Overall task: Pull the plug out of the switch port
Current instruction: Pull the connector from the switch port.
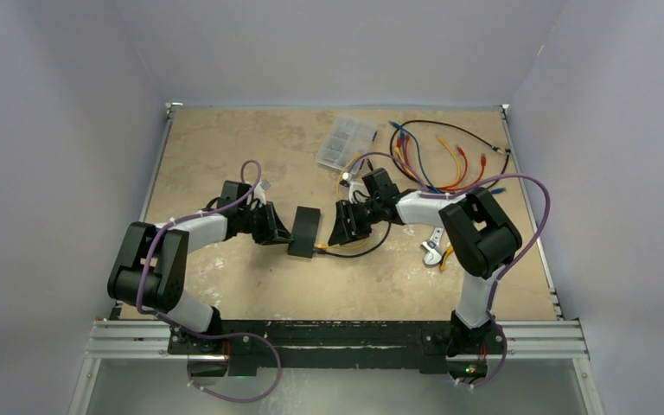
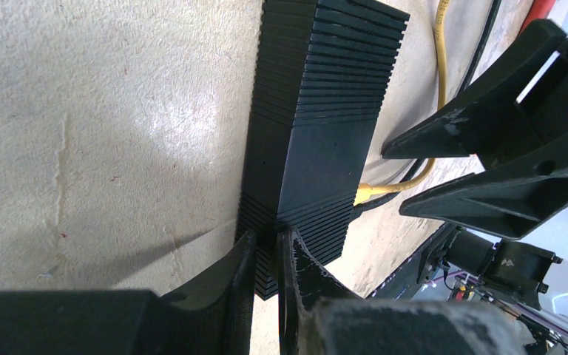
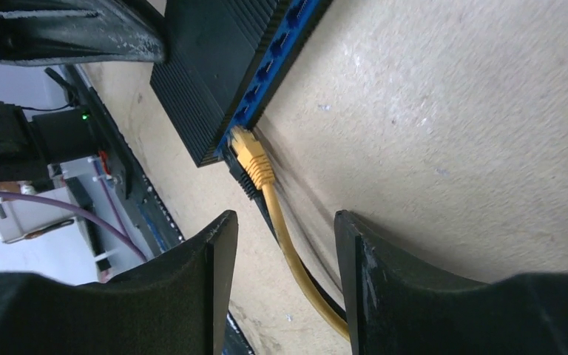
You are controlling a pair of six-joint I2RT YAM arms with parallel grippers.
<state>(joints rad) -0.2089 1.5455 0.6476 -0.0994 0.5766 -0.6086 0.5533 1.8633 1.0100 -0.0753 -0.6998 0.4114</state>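
Observation:
The switch (image 1: 304, 232) is a flat black ribbed box on the table between my arms. A yellow plug (image 3: 251, 157) sits in its blue socket row near one end, and its yellow cable (image 3: 296, 259) runs back between my right fingers; a black cable lies next to it. My left gripper (image 2: 268, 251) is shut on the switch's (image 2: 318, 126) near edge. My right gripper (image 3: 285, 231) is open, jaws either side of the yellow cable, a short way behind the plug and not touching it. In the top view the plug (image 1: 321, 252) lies below my right gripper (image 1: 343, 232).
A clear compartment case (image 1: 346, 143) lies at the back. A tangle of red, yellow, blue and black cables (image 1: 450, 160) lies at the back right. A white tool (image 1: 434, 251) lies by the right arm. Grey walls enclose the table.

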